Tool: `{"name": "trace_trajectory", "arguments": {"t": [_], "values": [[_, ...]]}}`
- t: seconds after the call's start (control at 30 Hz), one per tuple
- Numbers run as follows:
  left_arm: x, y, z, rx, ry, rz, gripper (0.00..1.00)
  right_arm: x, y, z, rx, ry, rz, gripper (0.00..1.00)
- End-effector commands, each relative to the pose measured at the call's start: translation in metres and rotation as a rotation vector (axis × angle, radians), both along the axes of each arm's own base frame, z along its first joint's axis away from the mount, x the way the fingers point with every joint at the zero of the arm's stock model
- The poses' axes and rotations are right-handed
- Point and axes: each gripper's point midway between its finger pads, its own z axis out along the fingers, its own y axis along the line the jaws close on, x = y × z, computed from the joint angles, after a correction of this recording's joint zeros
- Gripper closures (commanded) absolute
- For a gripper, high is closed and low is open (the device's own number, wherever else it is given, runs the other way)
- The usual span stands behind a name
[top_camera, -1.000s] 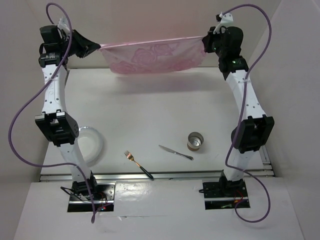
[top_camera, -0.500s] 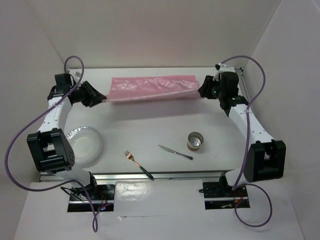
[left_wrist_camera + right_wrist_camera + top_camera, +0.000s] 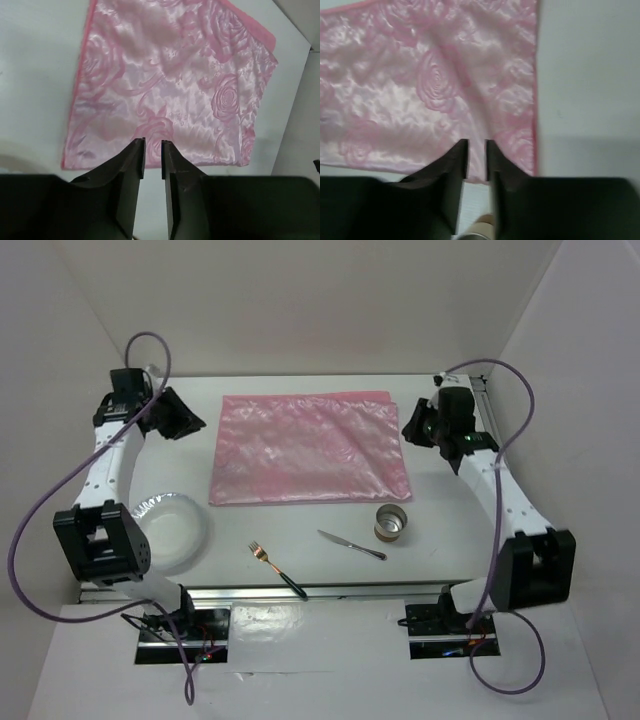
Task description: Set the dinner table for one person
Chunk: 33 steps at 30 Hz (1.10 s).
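Observation:
A pink translucent mat with a rose pattern [image 3: 310, 448] lies flat on the far half of the white dinner table [image 3: 300, 515]. My left gripper [image 3: 196, 424] hovers just off the mat's left edge, open and holding nothing. My right gripper [image 3: 408, 429] hovers at the mat's right edge, also open and empty. In the left wrist view the mat [image 3: 170, 75] spreads out beyond the parted jaws of the left gripper [image 3: 153, 150]. In the right wrist view the mat [image 3: 430, 85] lies under and beyond the right gripper [image 3: 476, 150].
A clear plate [image 3: 170, 530] sits at the near left by the left arm. A fork [image 3: 275, 568], a knife [image 3: 352, 545] and a small metal cup [image 3: 392, 522] lie near the front edge. The cup's rim [image 3: 480, 231] shows below my right jaws.
The mat hung stretched in the air between both shut grippers. Both arms came down and forward, the jaws opened, and the mat now lies spread on the table.

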Motion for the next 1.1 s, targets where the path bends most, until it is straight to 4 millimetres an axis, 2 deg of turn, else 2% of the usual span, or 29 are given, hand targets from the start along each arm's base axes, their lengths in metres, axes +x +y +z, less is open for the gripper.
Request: {"name": "trace_trajectory", "arguments": {"t": [0.0,0.03,0.07,0.1,0.13,0.17,0.2,0.27,0.33,0.43,0.53,0.67,0.77,0.9,1.07], "values": [[0.012,-0.032,-0.041,0.064,0.123,-0.107,0.67,0.024,0.027,-0.033,0.101,0.175,0.086,0.75],[0.020,-0.033,-0.062,0.079,0.183,-0.107,0.80,0.030,0.042,-0.029,0.151,0.192,0.155,0.93],[0.020,-0.040,-0.075,0.076,0.215,-0.125,0.88,0.030,0.050,-0.043,0.162,0.250,0.177,1.00],[0.021,-0.045,-0.084,0.083,0.245,-0.134,1.00,0.028,0.051,-0.059,0.167,0.310,0.180,1.00],[0.021,-0.057,-0.094,0.077,0.277,-0.156,1.00,0.029,0.058,-0.082,0.197,0.378,0.196,1.00],[0.020,-0.064,-0.113,0.074,0.322,-0.175,1.00,0.028,0.062,-0.092,0.204,0.408,0.194,1.00],[0.018,-0.077,-0.120,0.086,0.339,-0.206,1.00,0.027,0.067,-0.105,0.224,0.437,0.213,1.00],[0.013,-0.084,-0.139,0.111,0.381,-0.207,1.00,0.025,0.072,-0.116,0.237,0.467,0.204,0.99],[0.004,-0.091,-0.159,0.116,0.429,-0.216,1.00,0.023,0.068,-0.135,0.224,0.510,0.169,0.99],[-0.006,-0.094,-0.174,0.111,0.467,-0.219,1.00,0.012,0.062,-0.159,0.221,0.579,0.107,0.99],[-0.007,-0.091,-0.186,0.122,0.488,-0.198,1.00,0.002,0.058,-0.183,0.211,0.654,0.067,0.99],[-0.017,-0.089,-0.202,0.124,0.540,-0.188,1.00,-0.019,0.050,-0.206,0.212,0.753,-0.031,1.00],[-0.018,-0.089,-0.206,0.124,0.549,-0.188,1.00,-0.029,0.048,-0.214,0.215,0.803,-0.073,1.00],[-0.022,-0.088,-0.212,0.132,0.568,-0.185,1.00,-0.054,0.041,-0.233,0.177,0.880,-0.131,1.00],[-0.035,-0.087,-0.216,0.131,0.592,-0.186,1.00,-0.073,0.037,-0.232,0.160,0.891,-0.157,1.00]]}}
